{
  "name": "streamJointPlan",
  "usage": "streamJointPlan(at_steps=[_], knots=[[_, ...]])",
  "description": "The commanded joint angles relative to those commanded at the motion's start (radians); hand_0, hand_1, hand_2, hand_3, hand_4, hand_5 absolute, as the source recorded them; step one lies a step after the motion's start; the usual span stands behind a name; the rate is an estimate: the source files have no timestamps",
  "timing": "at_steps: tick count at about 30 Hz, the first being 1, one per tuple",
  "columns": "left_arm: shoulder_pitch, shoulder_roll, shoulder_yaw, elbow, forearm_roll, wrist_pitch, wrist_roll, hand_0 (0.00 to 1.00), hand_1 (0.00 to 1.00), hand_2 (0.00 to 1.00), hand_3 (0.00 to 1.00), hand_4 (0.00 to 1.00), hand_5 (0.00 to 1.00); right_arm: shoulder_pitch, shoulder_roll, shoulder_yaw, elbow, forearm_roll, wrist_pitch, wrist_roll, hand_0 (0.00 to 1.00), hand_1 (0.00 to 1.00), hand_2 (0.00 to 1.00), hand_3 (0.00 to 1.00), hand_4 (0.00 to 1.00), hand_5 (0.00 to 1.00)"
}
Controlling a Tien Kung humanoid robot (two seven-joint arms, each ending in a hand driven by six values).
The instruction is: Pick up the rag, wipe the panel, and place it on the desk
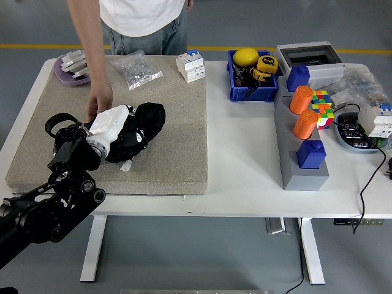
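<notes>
My left hand (125,131) reaches in from the lower left over the beige mat (177,122). It is shut on a black rag (150,119), pressing it down on the black panel. The panel is almost wholly hidden under the hand and rag; only its white connector (127,165) shows at the near side. A person stands at the far side and rests one hand (100,99) on the mat at the panel's left end, touching my hand's white shell (110,124). My right arm is out of view.
On the mat's far edge are a purple tray (68,72), a plastic bag of parts (138,70) and white breakers (191,66). To the right stand a blue bin (251,82), a grey fixture with orange cylinders (303,131) and a colour cube (322,105).
</notes>
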Motion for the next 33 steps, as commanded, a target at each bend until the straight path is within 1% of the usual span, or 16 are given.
streamJointPlan(at_steps=[7, 8, 12, 21, 33], knots=[[0.012, 0.005, -0.011, -0.006, 0.009, -0.002, 0.008, 0.234, 0.193, 0.564, 0.544, 0.469, 0.002, 0.000, 0.001, -0.001, 0.000, 0.002, 0.000, 0.000, 0.893, 0.732, 0.755, 0.774, 0.998, 0.998], [0.016, 0.008, -0.016, -0.007, 0.012, -0.002, 0.008, 0.235, 0.195, 0.566, 0.550, 0.483, 0.002, 0.000, 0.000, 0.001, 0.000, 0.001, 0.000, 0.000, 0.894, 0.729, 0.755, 0.775, 0.998, 0.998], [0.030, 0.019, -0.036, -0.009, 0.019, -0.001, 0.010, 0.235, 0.195, 0.566, 0.550, 0.483, 0.002, 0.000, 0.000, 0.003, 0.000, 0.000, -0.001, 0.000, 0.894, 0.729, 0.755, 0.775, 0.998, 0.998], [0.076, 0.059, -0.097, -0.016, 0.039, -0.004, 0.012, 0.235, 0.195, 0.566, 0.549, 0.489, 0.002, -0.002, 0.000, 0.010, 0.000, -0.001, -0.001, 0.001, 0.894, 0.728, 0.755, 0.774, 0.998, 0.998], [0.138, 0.128, -0.173, -0.032, 0.054, -0.007, 0.011, 0.236, 0.195, 0.567, 0.549, 0.492, 0.002, -0.006, 0.000, 0.018, -0.001, -0.003, -0.001, 0.000, 0.894, 0.727, 0.755, 0.774, 0.998, 0.998]])
